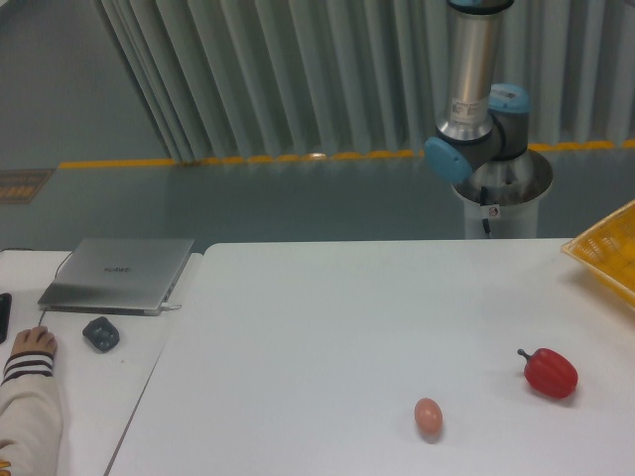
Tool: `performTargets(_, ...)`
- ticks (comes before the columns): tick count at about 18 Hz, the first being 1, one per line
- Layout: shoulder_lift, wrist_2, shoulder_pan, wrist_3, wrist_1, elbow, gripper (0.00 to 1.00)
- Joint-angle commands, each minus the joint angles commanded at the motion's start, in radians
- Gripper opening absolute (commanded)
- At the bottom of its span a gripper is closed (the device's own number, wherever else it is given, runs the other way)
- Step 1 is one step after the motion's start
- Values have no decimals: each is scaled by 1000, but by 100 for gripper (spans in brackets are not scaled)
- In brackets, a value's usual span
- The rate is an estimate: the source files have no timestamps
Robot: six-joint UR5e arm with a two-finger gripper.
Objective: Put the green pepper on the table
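Resting on the side desk [89,397] at far left is a person's hand [32,342], near a grey laptop [117,273]. The table [327,327] is carrying a tan egg [428,416] and a red pepper [549,372]. My arm [474,99] is reaching out of view, so my pincer and the green pepper are not showing.
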Motion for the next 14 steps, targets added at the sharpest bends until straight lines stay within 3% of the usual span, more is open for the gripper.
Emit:
performTargets(3,2,-97,37,-295,1,3,100)
performTargets(6,0,-121,40,-567,6,8,100)
performTargets(10,-3,-121,23,-975,84,2,100)
performTargets(14,-26,-115,19,-1155,155,-5,100)
